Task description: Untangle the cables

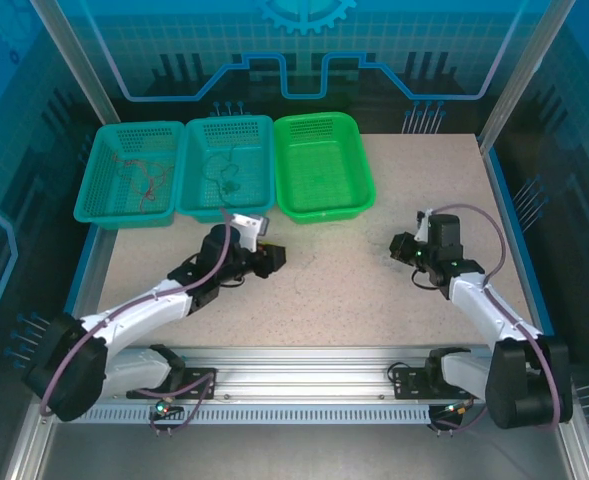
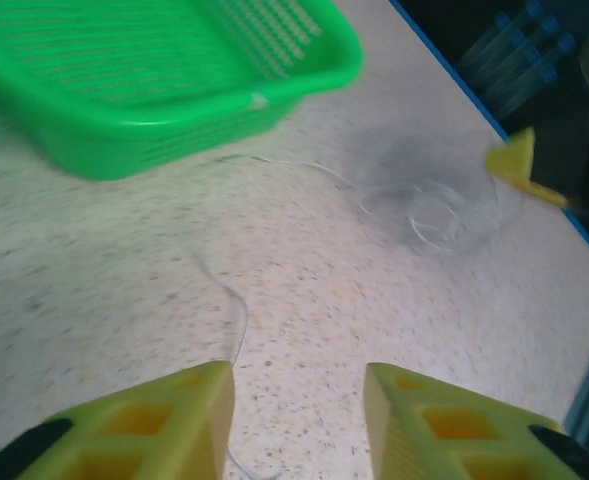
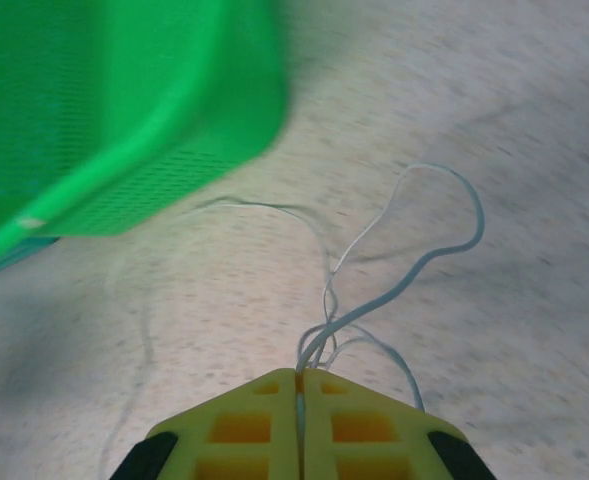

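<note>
Cables [image 3: 319, 335] — pinched in right end effector [image 3: 299, 380]

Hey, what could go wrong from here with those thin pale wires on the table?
The right gripper is shut on several strands of the pale wires at once, so pulling may tighten the loops instead of freeing them. The left gripper is open with one very thin strand beside it; closing could easily miss it. That strand runs close by the green basket and might snag there.
</note>
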Controlling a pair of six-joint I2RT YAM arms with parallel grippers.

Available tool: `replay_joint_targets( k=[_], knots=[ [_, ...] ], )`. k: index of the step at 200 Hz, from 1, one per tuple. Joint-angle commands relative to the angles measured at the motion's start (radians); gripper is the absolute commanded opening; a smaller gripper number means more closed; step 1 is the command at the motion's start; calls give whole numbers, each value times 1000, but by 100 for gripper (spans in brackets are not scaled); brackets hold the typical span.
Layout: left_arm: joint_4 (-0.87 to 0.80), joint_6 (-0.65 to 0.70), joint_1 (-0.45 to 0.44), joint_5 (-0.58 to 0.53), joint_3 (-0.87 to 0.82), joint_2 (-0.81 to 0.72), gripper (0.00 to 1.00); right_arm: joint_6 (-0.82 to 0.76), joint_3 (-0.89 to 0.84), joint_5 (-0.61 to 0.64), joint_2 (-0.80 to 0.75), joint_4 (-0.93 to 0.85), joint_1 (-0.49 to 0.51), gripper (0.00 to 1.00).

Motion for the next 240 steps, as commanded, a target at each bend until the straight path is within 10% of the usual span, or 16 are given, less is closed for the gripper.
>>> replay_joint_targets(
  k=[1, 74, 179, 197, 227, 240],
  knots=[
    [-9, 199, -34, 55, 116, 65, 43, -101, 60, -37, -46, -44, 49, 0],
    [19, 438, -35, 217, 312, 291, 78, -236, 130, -151, -222, -122, 135, 0],
    [14, 784, -40, 116, 390, 370, 92, -363, 228, -336, -352, -163, 225, 0],
    [-8, 764, -41, 181, 414, 385, 83, -363, 242, -329, -351, -163, 236, 0],
    [-6, 704, -52, 212, 426, 408, 13, -343, 242, -243, -351, -164, 239, 0],
    [33, 658, -54, 205, 402, 394, 0, -322, 233, -161, -351, -169, 239, 0]
  ],
)
